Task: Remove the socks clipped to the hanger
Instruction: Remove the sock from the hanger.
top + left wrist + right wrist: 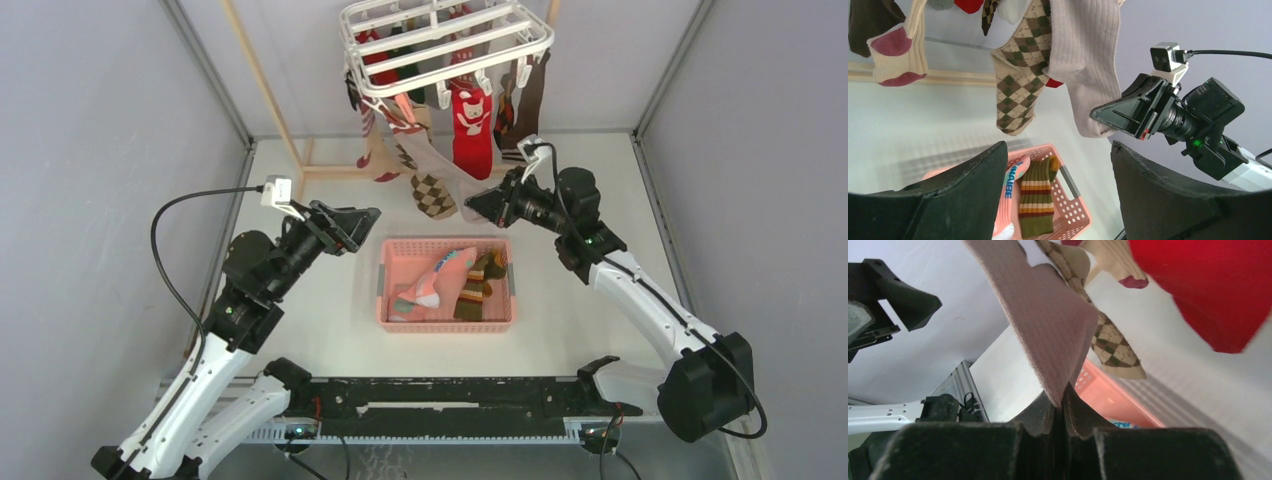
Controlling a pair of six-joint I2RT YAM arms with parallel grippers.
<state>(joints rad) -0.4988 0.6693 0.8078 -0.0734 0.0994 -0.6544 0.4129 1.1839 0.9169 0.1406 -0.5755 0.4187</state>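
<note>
my right tool (1063, 397) pinched on toe of beige sock (1048, 325), sock runs up to hanger (445, 40) above. my left tool (352, 228) wide, farther off left, guess pull is down.

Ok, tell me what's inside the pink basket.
The basket holds a pink sock with blue and white markings, and to its right an olive striped sock, perhaps two. Anything lying beneath them is covered.

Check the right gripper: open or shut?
Shut. The right gripper pinches the beige sock by its lower tip, jaws pressed together.
</note>
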